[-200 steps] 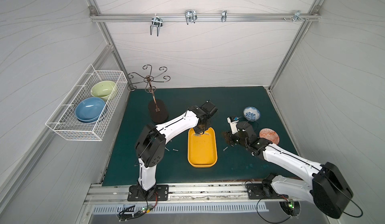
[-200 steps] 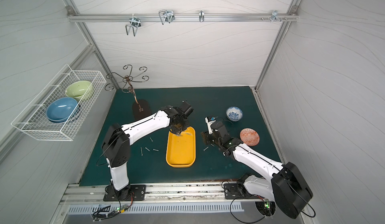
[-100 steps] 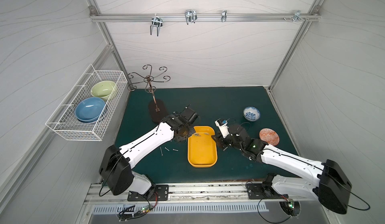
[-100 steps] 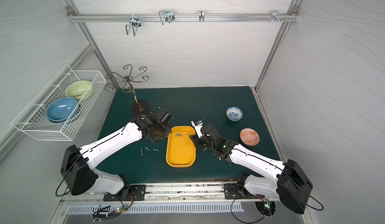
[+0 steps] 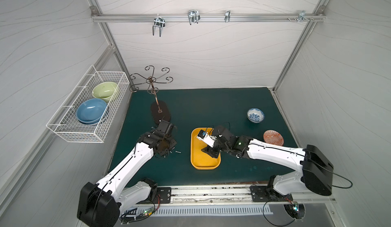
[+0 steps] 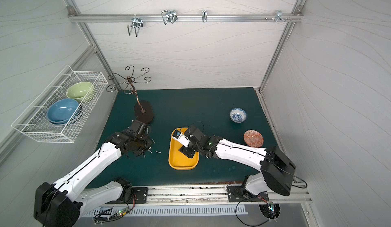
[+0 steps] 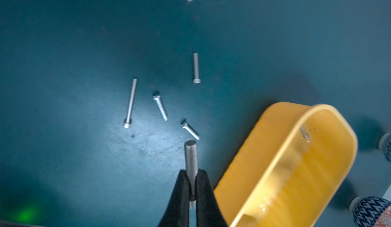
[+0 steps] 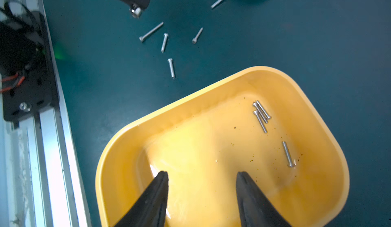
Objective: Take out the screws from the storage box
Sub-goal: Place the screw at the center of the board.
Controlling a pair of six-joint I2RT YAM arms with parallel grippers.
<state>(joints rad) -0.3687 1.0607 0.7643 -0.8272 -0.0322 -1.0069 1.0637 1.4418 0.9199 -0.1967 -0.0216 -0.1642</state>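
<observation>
I am working in a robotics lab cell: white panel walls (image 5: 201, 52) framed in aluminium extrusion (image 5: 203, 17), a green mat (image 5: 211, 107), a metal base rail (image 5: 211, 191) along the front, exposed wiring (image 5: 135, 214) and lit circuit boards (image 5: 148, 212) below it.

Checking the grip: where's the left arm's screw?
Left wrist view: the screw is clamped in the shut left tool, over the mat left of the tray, near loose screws.
</observation>
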